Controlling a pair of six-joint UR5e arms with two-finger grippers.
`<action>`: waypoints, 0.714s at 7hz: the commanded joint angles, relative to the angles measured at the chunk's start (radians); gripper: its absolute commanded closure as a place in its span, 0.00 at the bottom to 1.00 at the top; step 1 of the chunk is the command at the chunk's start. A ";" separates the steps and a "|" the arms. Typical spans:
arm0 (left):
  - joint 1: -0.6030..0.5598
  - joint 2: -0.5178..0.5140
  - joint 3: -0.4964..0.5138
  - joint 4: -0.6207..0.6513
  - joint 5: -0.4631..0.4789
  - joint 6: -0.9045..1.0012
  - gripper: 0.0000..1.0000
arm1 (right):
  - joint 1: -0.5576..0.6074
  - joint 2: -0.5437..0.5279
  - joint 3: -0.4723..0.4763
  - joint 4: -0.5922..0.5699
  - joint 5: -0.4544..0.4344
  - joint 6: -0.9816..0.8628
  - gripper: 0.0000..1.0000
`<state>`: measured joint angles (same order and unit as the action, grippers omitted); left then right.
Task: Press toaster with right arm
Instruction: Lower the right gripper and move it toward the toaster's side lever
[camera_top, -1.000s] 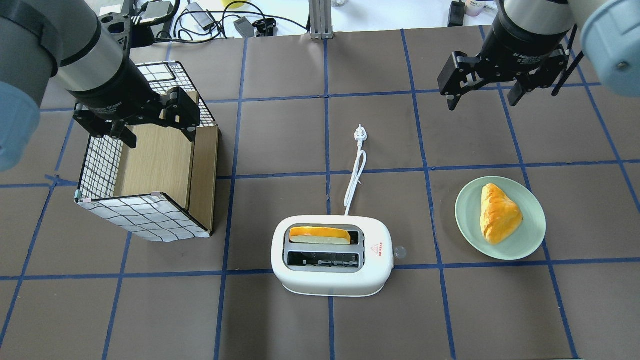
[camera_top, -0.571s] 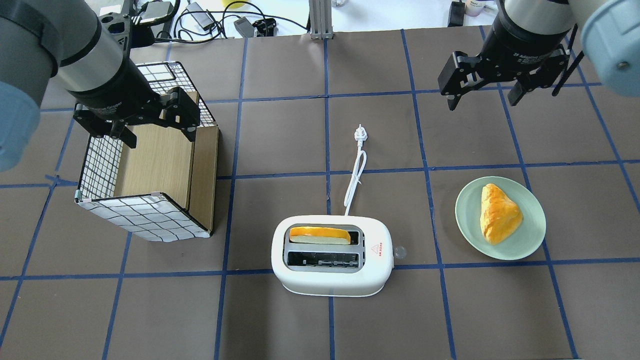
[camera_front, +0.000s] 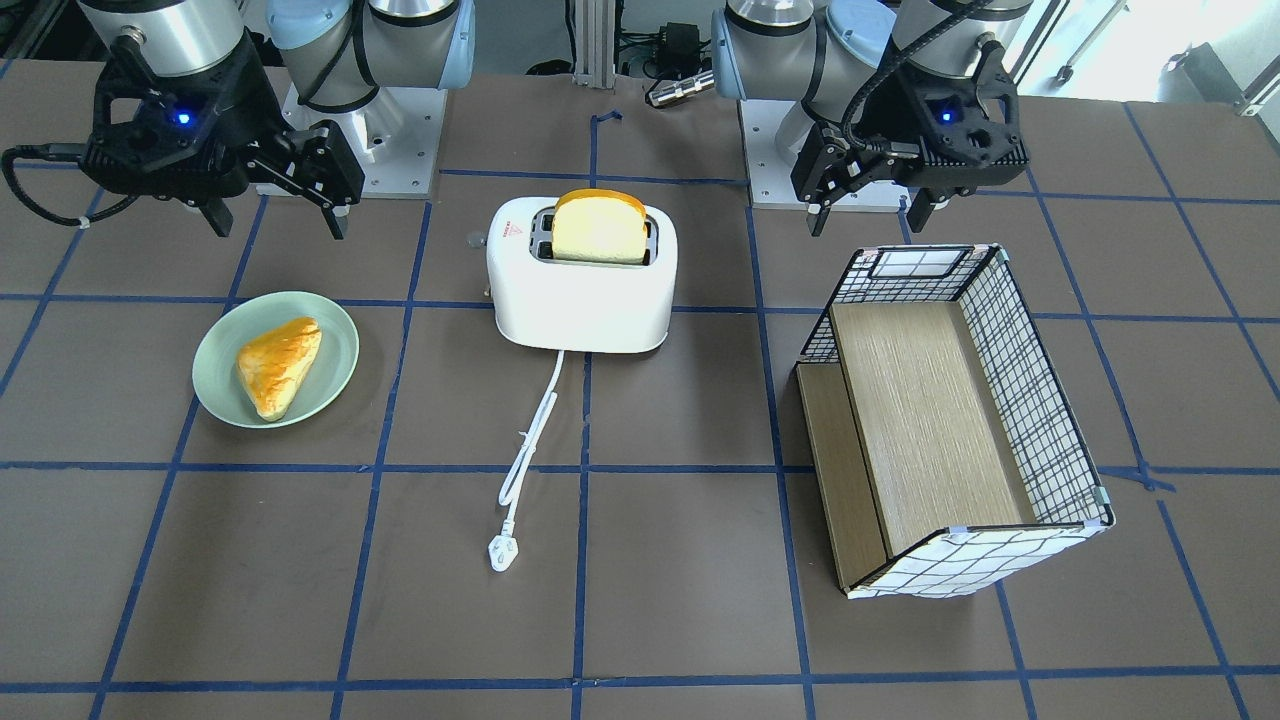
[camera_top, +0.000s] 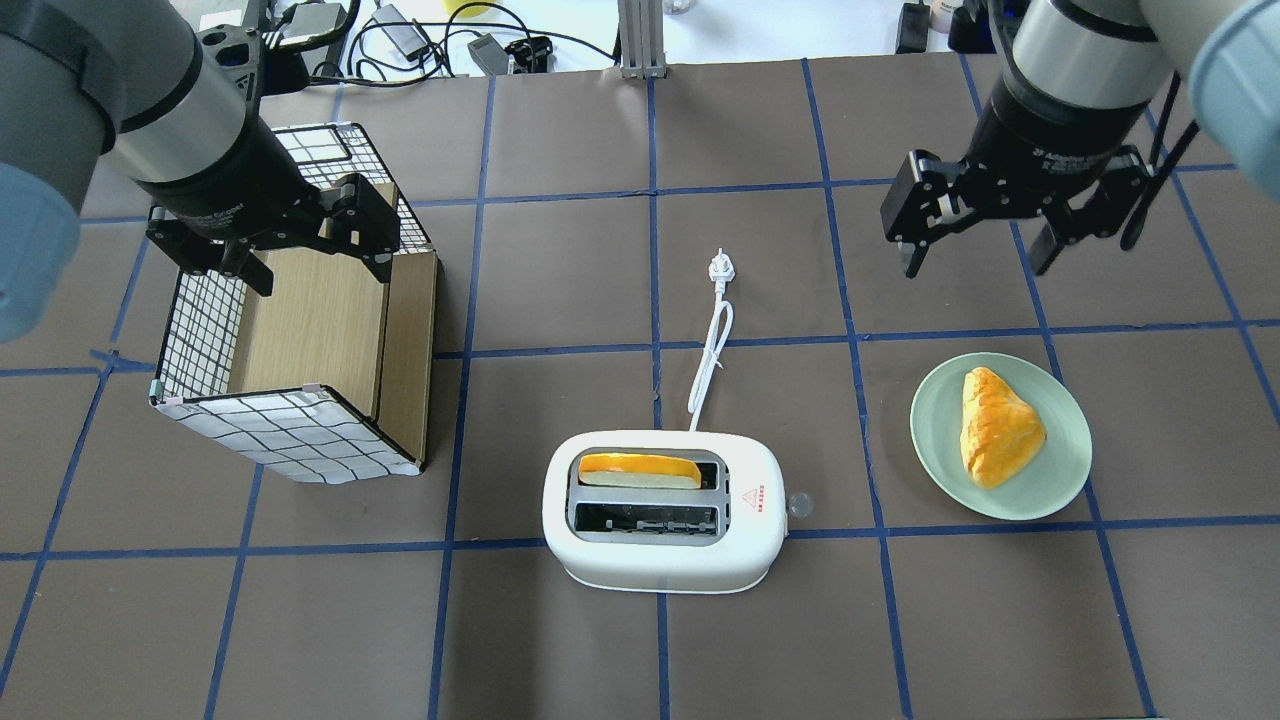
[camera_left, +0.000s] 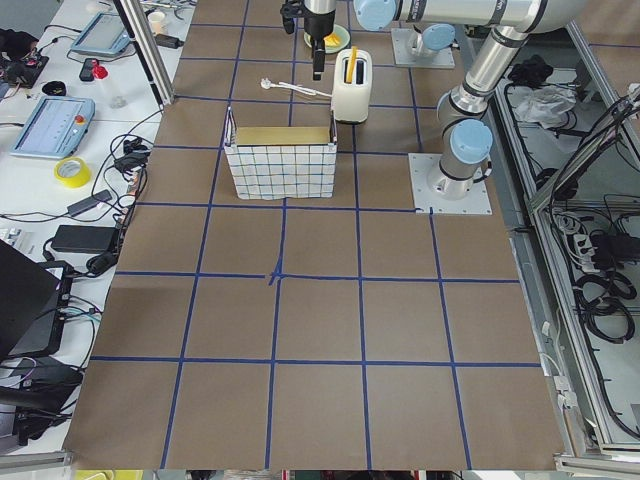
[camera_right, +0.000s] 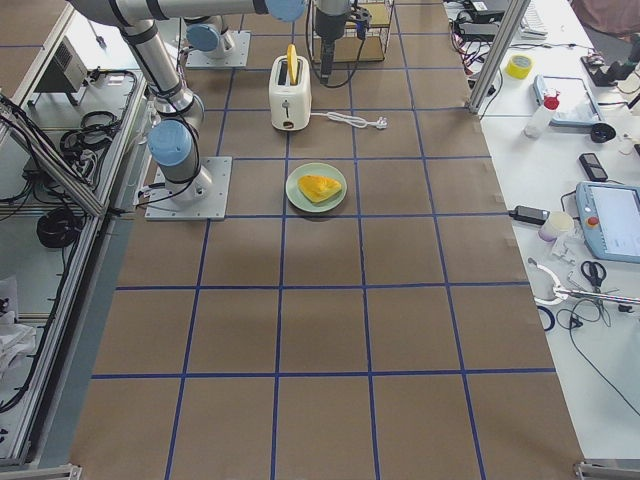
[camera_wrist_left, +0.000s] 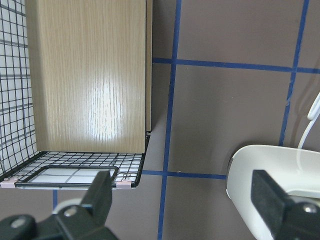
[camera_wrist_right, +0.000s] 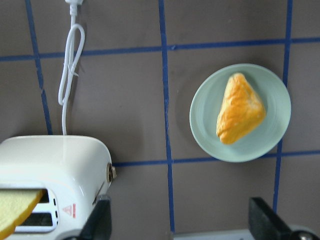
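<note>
The white two-slot toaster stands at the table's near middle, a yellow-crusted bread slice upright in its far slot. Its lever knob sticks out of the end that faces the plate. Its cord runs away to a plug. My right gripper hangs open and empty above the table, beyond the plate and well to the right of the toaster. In the right wrist view the toaster and its knob lie at lower left. My left gripper hangs open and empty over the basket.
A pale green plate with a golden pastry lies right of the toaster, under the right gripper's near side. A wire basket with a wooden floor stands at the left. Cables and devices lie past the table's far edge.
My right gripper has moved toward the near side of the table, closer to the plate, still open. The left arm, toaster and bread have not moved.
</note>
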<state>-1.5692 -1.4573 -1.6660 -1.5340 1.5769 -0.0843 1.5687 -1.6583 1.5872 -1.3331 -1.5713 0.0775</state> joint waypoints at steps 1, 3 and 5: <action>0.000 0.000 0.000 0.000 0.000 0.000 0.00 | 0.001 -0.088 0.095 0.135 0.007 0.050 0.28; 0.000 0.000 0.000 0.000 0.000 0.000 0.00 | -0.001 -0.146 0.235 0.056 0.007 0.048 0.57; 0.000 0.000 0.000 0.000 0.000 0.000 0.00 | -0.001 -0.150 0.289 0.016 0.034 0.047 0.94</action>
<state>-1.5692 -1.4573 -1.6659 -1.5340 1.5769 -0.0844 1.5679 -1.8031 1.8410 -1.2924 -1.5568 0.1253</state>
